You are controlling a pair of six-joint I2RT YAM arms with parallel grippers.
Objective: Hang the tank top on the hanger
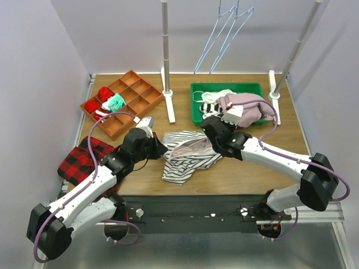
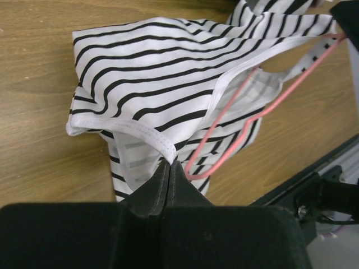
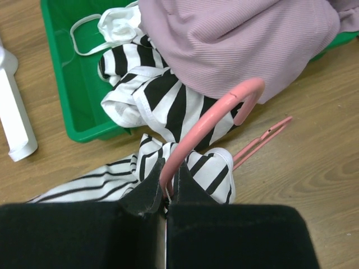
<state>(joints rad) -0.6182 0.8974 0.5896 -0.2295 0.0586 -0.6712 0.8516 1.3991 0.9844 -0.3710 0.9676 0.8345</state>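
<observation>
soft tank top [image 2: 151, 73], thin plastic hanger [image 3: 208, 115]

The left arm [image 1: 92, 185] stretches from the lower left of the top view up toward the centre, its pincer [image 2: 170, 167] pointed toward the middle with both fingers pressed together, nipping a hem of the tank top [image 2: 146, 78]. The right arm [image 1: 275, 156] comes in from the lower right, elbow bent, and its pincer [image 3: 167, 176] is likewise closed — on the hanger [image 3: 208, 116] below its hook.
</observation>
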